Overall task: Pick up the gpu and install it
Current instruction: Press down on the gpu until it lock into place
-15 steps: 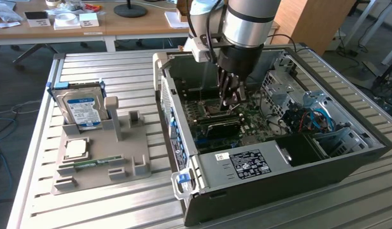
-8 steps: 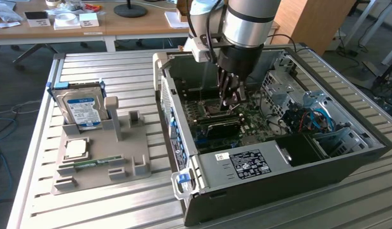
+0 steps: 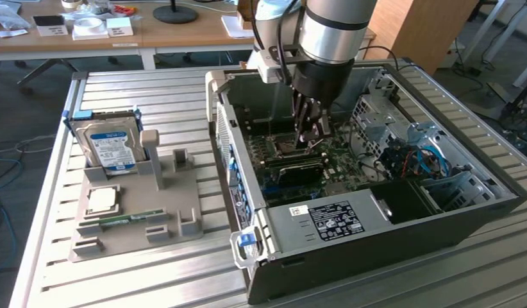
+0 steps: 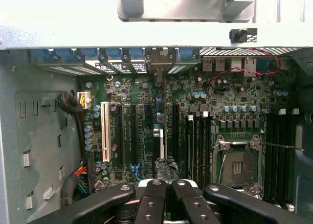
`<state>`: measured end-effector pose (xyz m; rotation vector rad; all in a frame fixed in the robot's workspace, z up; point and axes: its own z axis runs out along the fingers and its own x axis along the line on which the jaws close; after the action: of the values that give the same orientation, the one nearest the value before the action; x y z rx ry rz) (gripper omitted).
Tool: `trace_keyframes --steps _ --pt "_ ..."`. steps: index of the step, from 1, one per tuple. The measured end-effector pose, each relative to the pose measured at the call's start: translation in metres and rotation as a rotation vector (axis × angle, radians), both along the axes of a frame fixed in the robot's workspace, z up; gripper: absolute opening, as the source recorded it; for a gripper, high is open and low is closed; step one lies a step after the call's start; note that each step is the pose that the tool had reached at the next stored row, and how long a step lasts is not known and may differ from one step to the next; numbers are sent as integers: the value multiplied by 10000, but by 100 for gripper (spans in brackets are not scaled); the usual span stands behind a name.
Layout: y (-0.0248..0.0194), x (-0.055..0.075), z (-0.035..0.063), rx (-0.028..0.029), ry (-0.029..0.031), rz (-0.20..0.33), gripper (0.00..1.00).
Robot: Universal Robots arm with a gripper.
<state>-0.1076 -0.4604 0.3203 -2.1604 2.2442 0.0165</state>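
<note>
The gpu (image 4: 156, 134) stands on edge in a motherboard slot inside the open computer case (image 3: 332, 221). I see it as a thin strip running from a grey bracket (image 4: 157, 62) at the case's rear wall toward my fingers. My gripper (image 3: 308, 144) reaches down into the case over the motherboard (image 3: 345, 163). In the wrist view the gripper (image 4: 166, 171) is shut, with its black taped tips pressed together at the card's near end. The tips do not pinch the card; I cannot tell whether they rest on its edge.
In the exterior view's left, a grey parts holder (image 3: 135, 205) carries a blue-labelled hard drive (image 3: 109, 144), a CPU (image 3: 102, 200) and a green memory stick (image 3: 127, 220). The empty CPU socket (image 4: 236, 168) and cables (image 3: 422, 160) lie beside the slots. Desks stand behind the table.
</note>
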Motion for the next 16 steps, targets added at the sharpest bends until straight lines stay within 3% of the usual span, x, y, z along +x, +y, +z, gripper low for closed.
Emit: trace_keyframes --steps 16 --pt "0 0 -62 20 0 0 11"
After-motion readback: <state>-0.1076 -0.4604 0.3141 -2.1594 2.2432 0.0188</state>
